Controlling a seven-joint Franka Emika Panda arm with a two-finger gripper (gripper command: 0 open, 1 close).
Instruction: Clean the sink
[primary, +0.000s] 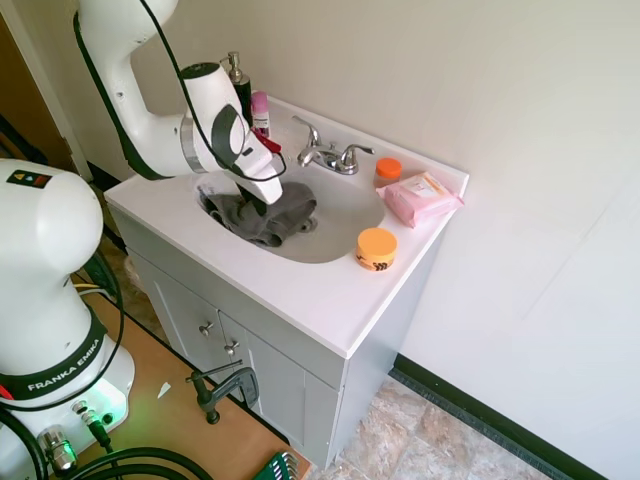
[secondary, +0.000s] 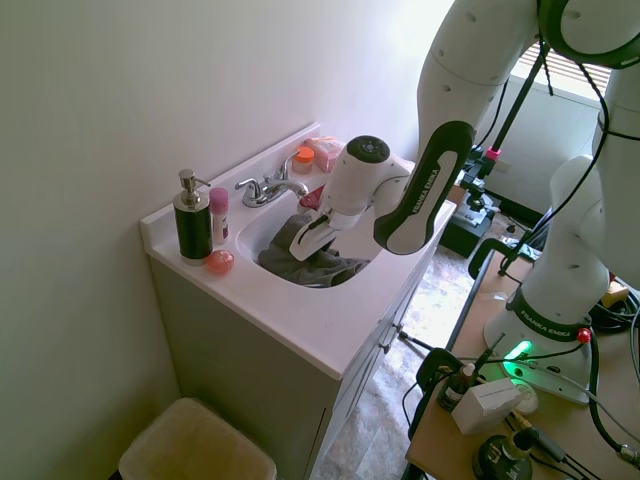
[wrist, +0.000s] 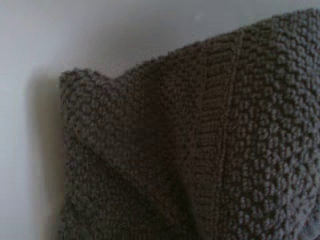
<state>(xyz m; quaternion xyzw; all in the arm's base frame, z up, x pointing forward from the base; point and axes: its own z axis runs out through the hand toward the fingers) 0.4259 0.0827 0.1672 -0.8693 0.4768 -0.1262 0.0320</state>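
**Cloth wipe at the basin's left wall**

Against the left slope of the sink (primary: 340, 215), the hand (primary: 262, 192) presses a grey cloth (primary: 265, 215); finger state cannot be told. Risk: the cloth bunches and slips free, or the arm nudges the soap dispenser (primary: 238, 82).

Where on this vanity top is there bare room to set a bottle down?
The front strip of the counter, between the sink and the front edge, is bare. The back is crowded: soap pump and pink bottle on one side of the faucet, wipes pack and orange jars on the other.
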